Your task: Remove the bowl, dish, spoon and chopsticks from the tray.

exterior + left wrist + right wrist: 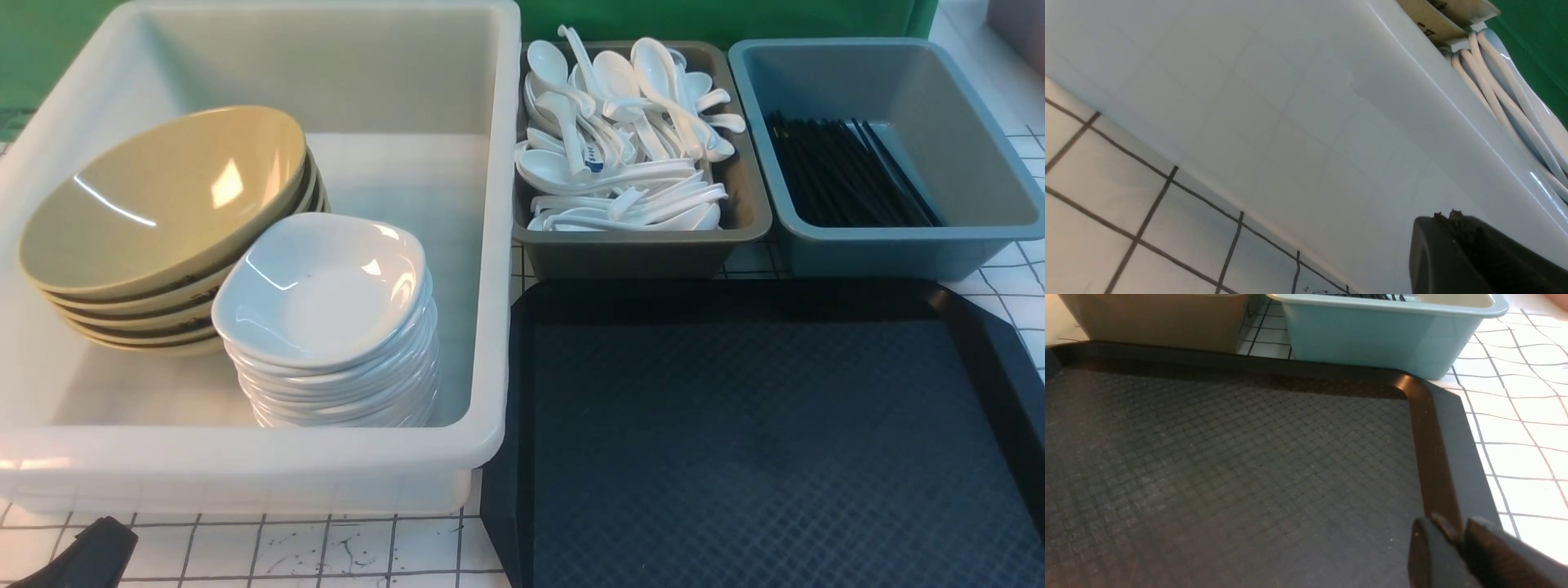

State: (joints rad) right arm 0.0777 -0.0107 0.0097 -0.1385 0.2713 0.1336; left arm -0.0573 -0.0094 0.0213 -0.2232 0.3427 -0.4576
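White grid-tiled table (326,551), green backdrop (49,49); L hand (1457,228) closed, R hand (1459,539) narrow (both empty).

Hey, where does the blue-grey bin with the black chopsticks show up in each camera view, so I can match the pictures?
Front view: the blue-grey bin sits at the upper right, behind the black tray, holding the chopsticks.
Left wrist view: not in it; mostly the white tub wall and the gridded tabletop show.
Right wrist view: along the top edge, right of centre, just past the tray's far rim.
Shared landmark: the black tray's far rim, seen in the front and right wrist views.
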